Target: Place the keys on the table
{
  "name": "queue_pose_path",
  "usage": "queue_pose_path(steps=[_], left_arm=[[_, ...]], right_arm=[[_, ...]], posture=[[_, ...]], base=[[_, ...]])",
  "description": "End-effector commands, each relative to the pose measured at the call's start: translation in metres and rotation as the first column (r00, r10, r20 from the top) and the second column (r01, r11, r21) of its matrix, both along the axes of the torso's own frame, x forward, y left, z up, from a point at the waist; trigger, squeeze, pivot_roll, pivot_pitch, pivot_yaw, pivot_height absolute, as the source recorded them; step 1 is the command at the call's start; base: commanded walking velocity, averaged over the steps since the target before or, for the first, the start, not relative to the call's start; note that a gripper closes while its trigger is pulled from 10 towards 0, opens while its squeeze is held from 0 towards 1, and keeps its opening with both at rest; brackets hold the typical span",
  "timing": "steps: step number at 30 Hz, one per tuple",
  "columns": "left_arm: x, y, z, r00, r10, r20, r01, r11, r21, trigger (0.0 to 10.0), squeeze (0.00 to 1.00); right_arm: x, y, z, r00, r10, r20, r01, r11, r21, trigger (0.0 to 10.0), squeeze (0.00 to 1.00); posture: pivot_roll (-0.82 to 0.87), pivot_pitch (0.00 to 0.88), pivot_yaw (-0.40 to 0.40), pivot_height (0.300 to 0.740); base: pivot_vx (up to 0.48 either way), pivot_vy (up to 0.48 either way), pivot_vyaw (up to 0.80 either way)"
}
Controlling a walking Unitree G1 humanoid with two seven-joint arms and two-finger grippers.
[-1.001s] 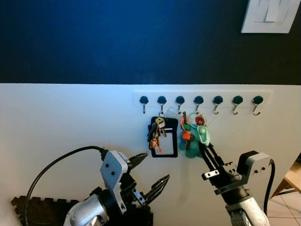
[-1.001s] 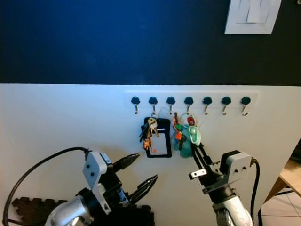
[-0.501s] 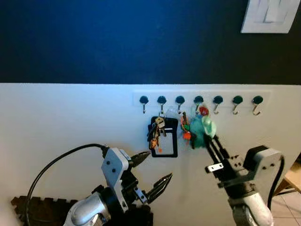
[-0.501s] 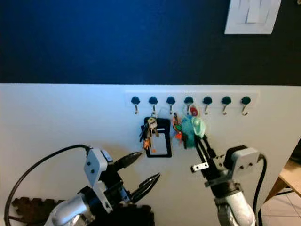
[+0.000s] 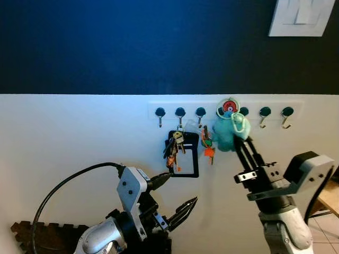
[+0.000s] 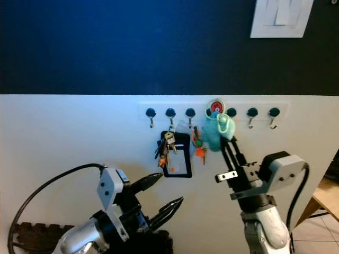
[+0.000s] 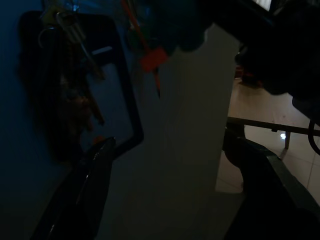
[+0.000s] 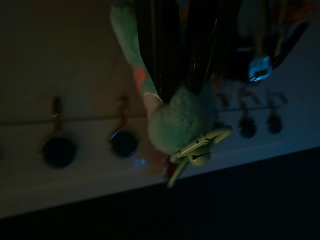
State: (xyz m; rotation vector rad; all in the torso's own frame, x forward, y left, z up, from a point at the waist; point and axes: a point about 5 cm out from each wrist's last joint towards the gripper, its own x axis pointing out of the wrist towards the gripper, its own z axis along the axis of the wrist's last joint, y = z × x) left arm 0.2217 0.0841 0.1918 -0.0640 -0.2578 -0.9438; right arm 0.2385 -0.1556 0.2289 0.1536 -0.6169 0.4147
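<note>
Hanging up near the fourth hook of the hook rail, the keys with their teal plush charm are sitting at the tip of the right gripper, whose two long black fingers are pressing together on the plush from below. In the right wrist view the fingers are running side by side into the green plush, with a pale green clip sticking out just past their tips and the round dark hook knobs lying beyond on the white rail. A red and white round tag is showing just above the plush, against the rail. Whether the ring is touching the hook or is clear of it is hard to tell at this size.

Just beside the fingers, toward the robot's left, orange and red key tags are dangling from the third hook, and further that way another key bunch is hanging in front of a black card holder.

Lower down and well apart from the rail, the left gripper is pointing at the white wall with its fingers spread apart, holding nothing. A black cable is looping over the left arm. A white switch plate is sitting on the dark blue wall above.
</note>
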Motion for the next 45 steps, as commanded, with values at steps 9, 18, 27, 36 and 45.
queue_pose_path(steps=[9, 18, 27, 36, 45], left_arm=[[-0.003, -0.002, -0.002, 1.0, -0.015, -0.019, 0.015, 1.0, -0.013, 10.0, 0.0], [-0.003, -0.002, -0.002, 0.999, -0.023, -0.027, 0.022, 1.0, -0.017, 10.0, 0.0], [0.005, 0.011, -0.013, 0.995, 0.085, -0.05, -0.085, 0.996, -0.001, 10.0, 0.0], [0.018, 0.036, -0.044, 0.954, 0.284, -0.099, -0.276, 0.957, 0.093, 10.0, 0.0], [0.011, 0.057, -0.093, 0.915, 0.365, -0.173, -0.312, 0.911, 0.271, 10.0, 0.0]], right_arm=[[-0.015, 0.034, -0.041, 0.949, 0.236, -0.208, -0.267, 0.953, -0.141, 0.0, 0.0], [-0.015, 0.03, -0.047, 0.946, 0.22, -0.238, -0.258, 0.955, -0.143, 0.0, 0.0], [-0.019, 0.004, -0.066, 0.971, 0.04, -0.234, -0.076, 0.986, -0.147, 0.0, 0.0], [-0.037, -0.018, -0.13, 0.898, -0.068, -0.434, -0.014, 0.983, -0.183, 0.0, 0.0], [-0.058, -0.033, -0.188, 0.773, -0.161, -0.614, 0.05, 0.98, -0.193, 0.0, 0.0]], posture=[[0.07, 0.028, 0.025, 0.74], [0.07, 0.028, 0.027, 0.74], [0.07, 0.024, 0.03, 0.74], [0.06, 0.012, 0.034, 0.74], [0.06, 0.0, 0.037, 0.74]], base=[[0.0, 0.0, 0.0], [0.0, 0.0, 0.0], [0.0, 0.0, 0.0], [0.0, 0.0, 0.0], [0.0, 0.0, 0.0]])
